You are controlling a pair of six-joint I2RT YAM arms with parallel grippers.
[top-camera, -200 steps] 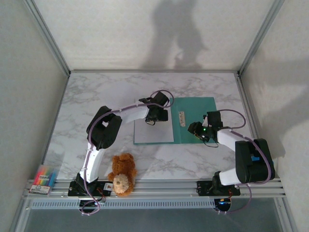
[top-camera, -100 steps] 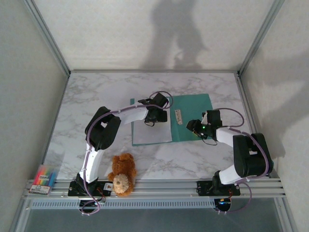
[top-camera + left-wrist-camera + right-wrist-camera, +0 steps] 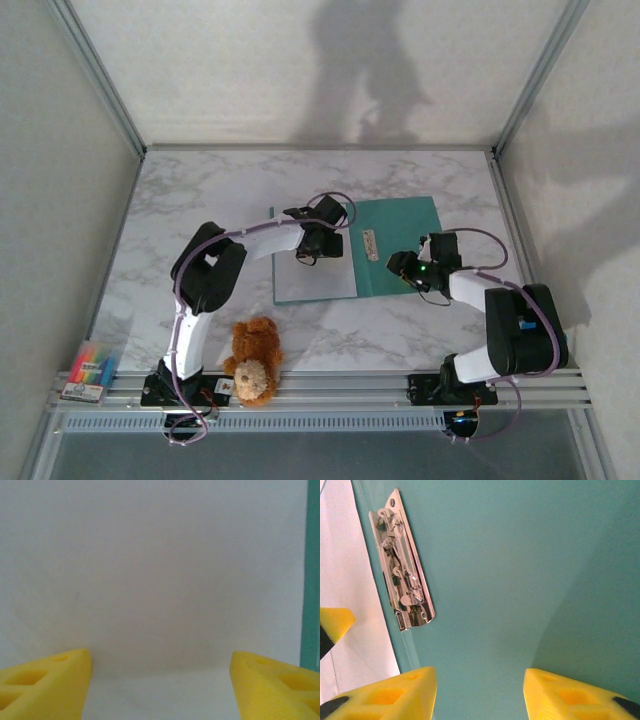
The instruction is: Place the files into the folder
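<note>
Left gripper [image 3: 160,680] is hanging wide apart over the files [image 3: 160,570] beside the folder [image 3: 313,570] edge, right gripper [image 3: 479,692] gaping empty above its cover.

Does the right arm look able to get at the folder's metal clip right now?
Probably yes. The right end effector is open over the folder, the metal clip lies bare just beside it, and nothing stands between them.

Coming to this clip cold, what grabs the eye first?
An open teal folder lies mid-table, white files on its left half, a shiny metal clip near the spine. The left gripper hangs open over the files, the right gripper open over the teal half. A brown teddy bear sits at the near edge, left of centre.
</note>
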